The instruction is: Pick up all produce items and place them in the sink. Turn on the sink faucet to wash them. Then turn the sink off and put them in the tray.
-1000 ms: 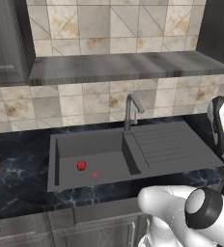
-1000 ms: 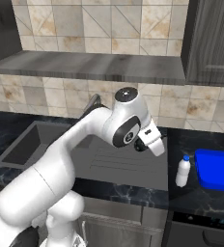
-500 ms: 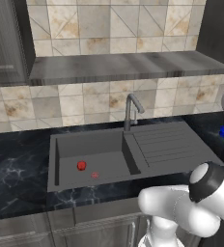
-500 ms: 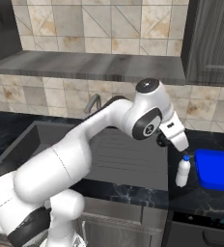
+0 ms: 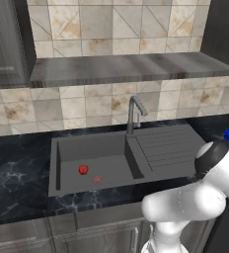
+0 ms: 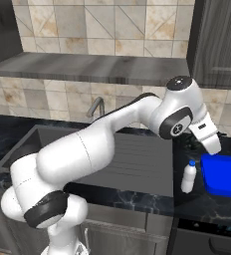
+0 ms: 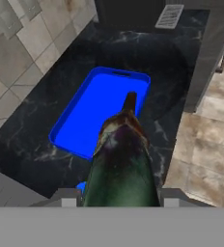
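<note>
so the gripper has its jaws partway closed around the dark green produce piece, looks like an eggplant, held at the fat end between the two tips. it's hanging over the blue tray, which sits on the dark counter off to the side of the sink past the drainboard. makes sense to carry it high like that so it clears the tray's rim before being let go.

the eggplant's long axis runs straight out along the gripper, stem end pointing away from the hand and down toward the tray's far rim. in the hand view that lines up roughly with the tray's longer side, so i'd guess it'll lie flat inside if dropped from here.

the red round piece is on the basin floor, near the small red drain mark, so it needs fetching next. there's a small white bottle just beside the tray, between it and the sink, worth not bumping.
</note>
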